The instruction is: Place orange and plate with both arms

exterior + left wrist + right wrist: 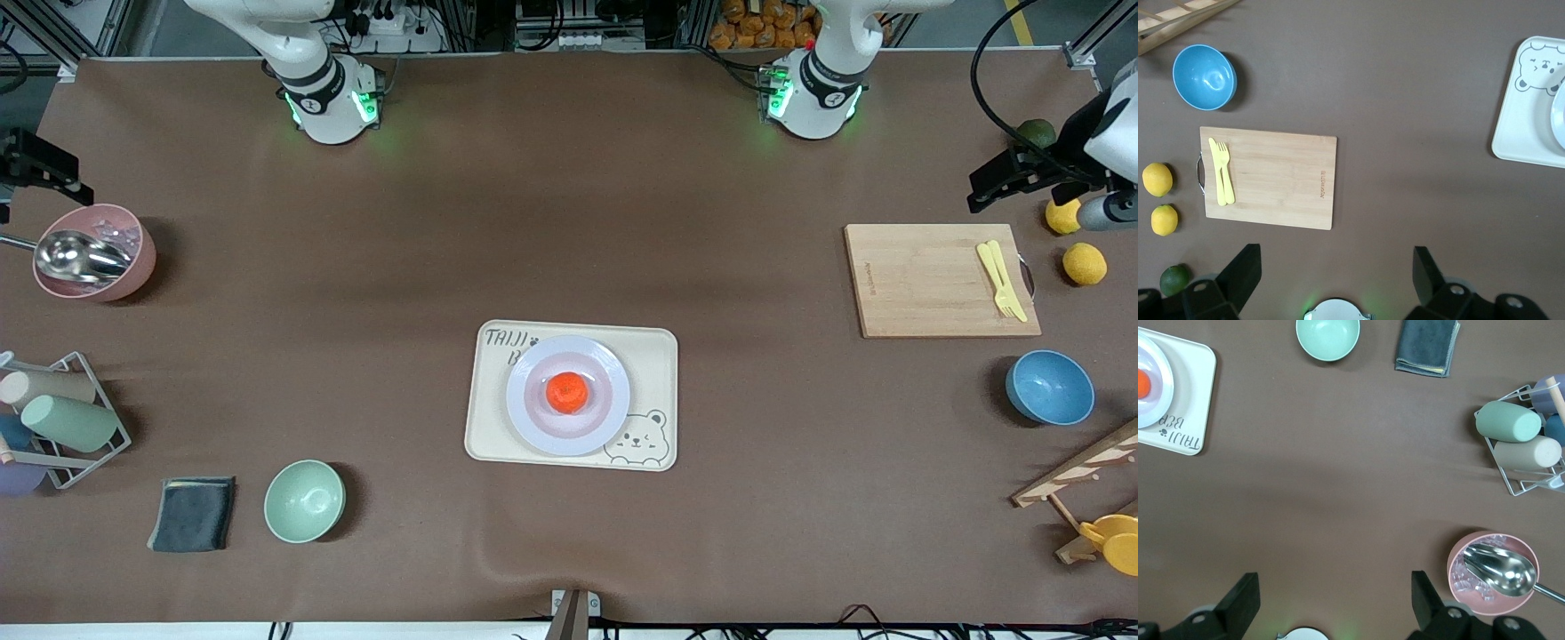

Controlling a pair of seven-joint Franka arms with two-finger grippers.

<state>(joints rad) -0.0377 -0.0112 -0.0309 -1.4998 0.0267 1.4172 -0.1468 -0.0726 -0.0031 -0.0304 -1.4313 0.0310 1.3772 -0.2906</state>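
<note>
I see the orange (566, 393) sitting in the middle of the plate (533, 422), which rests on the bear tray (653, 356). I hold the left gripper (1333, 277) and right gripper (1331, 597) high at the table's ends, jaws apart, out of the way.

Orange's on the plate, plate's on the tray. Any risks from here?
1. The orange sits loose on the plate; a nudge to the tray may roll it off.
2. The left pincer, open, hangs near the lemons and cutting board; a low sweep may knock them.
3. The right pincer, open, hangs by the pink bowl with its scoop.
</note>
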